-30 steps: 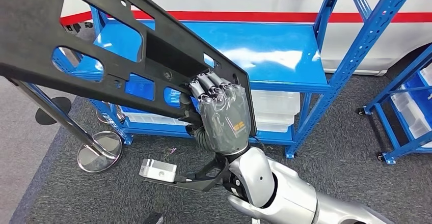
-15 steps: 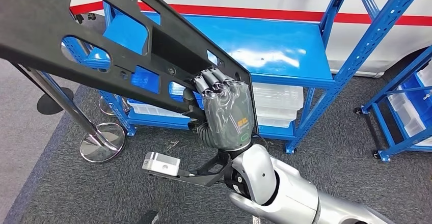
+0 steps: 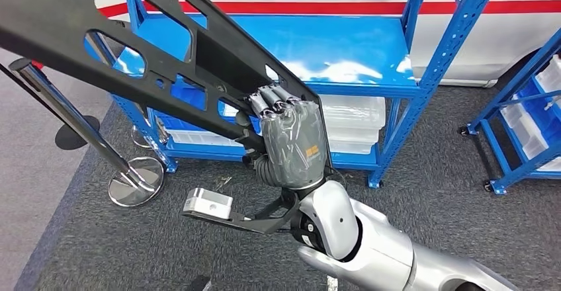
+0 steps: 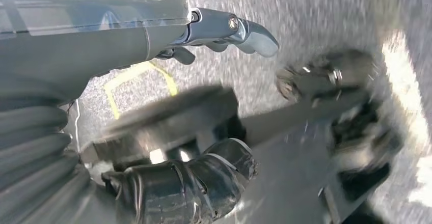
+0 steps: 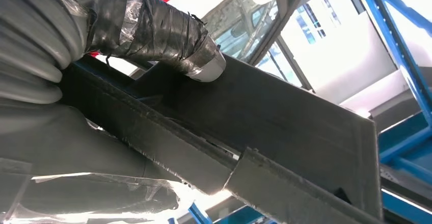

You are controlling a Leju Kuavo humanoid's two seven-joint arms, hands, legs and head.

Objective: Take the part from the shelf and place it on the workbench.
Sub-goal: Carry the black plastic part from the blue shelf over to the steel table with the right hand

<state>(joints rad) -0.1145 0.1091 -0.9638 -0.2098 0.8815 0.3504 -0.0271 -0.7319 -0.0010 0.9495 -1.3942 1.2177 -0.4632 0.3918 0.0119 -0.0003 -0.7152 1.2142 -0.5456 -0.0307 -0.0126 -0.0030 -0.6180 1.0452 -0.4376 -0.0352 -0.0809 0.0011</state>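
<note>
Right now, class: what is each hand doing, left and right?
Left hand: holds nothing; open or closed cannot be told.
Right hand: closed, gripping the black part.

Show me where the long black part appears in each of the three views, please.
Head view: the black part runs from the upper left down to the centre, where the right hand grips its end.
Right wrist view: the part crosses the picture diagonally, close up.
Left wrist view: too blurred to tell whether it appears.
Shared landmark: the blue shelf, also behind the part.
</note>
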